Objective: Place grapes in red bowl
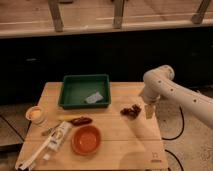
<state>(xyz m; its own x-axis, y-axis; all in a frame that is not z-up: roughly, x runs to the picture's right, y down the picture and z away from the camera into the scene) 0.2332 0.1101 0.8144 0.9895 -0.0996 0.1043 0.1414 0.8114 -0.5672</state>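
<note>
- Camera view, the step in hand: the pincer [149,111] hangs low over the right side of the counter [125,147], just to the right of the grapes [131,111]. It does not look to be holding them. Whether it is released or clenched I cannot tell.
- To do this step well, I judge the pincer should centre over the cluster rather than sit off to its right. It should then descend straight and close gently around the thickest part, since a lumpy bunch can roll or shed a berry if pinched at the edge.
- The carry would run left and toward the near edge to the red bowl [86,139], which sits well apart from the grapes. Lift high enough to clear the elongated dark item [80,120] lying just beyond the bowl, and release low over the bowl's middle.
- The far-side green tray [64,92] and the small pale cup [35,114] at the left are not the target.
- How the grapes look: a small, dark reddish-purple, knobbly clump, much smaller than the bowl, lying flat on the bare wood. The bowl is round, shallow, orange-red and appears empty.
</note>
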